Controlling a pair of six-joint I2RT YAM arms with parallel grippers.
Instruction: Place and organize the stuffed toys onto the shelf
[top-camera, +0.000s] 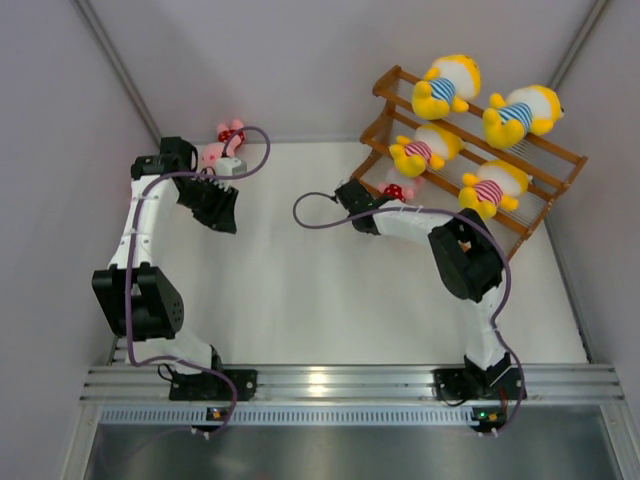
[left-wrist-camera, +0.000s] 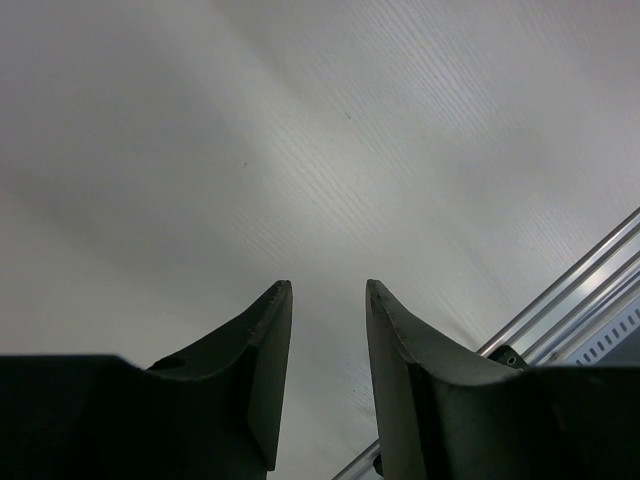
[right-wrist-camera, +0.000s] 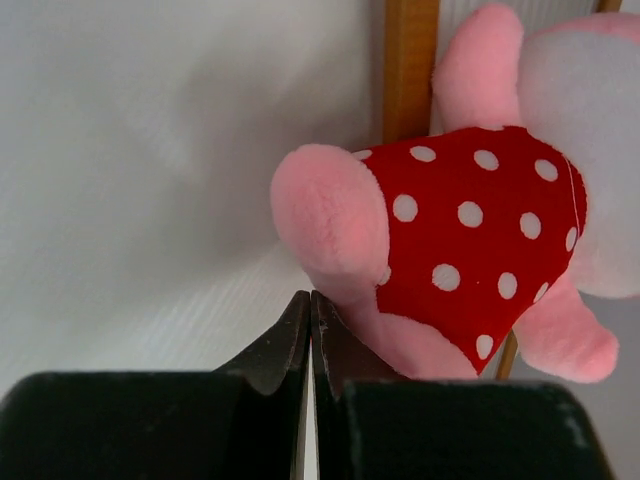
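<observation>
Had a flat white table (top-camera: 330, 290), stood between plain pale walls (top-camera: 300, 60), ended at a shiny metal rail (top-camera: 350, 381), lit softly.

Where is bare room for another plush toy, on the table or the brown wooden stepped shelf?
Free: the white table between the left arm and right arm, and the lowest tier of the brown wooden shelf beyond the pink red-dotted plush toy, though the right arm hides part. Crowded: both upper tiers, holding four yellow striped-shirt toys.
</observation>
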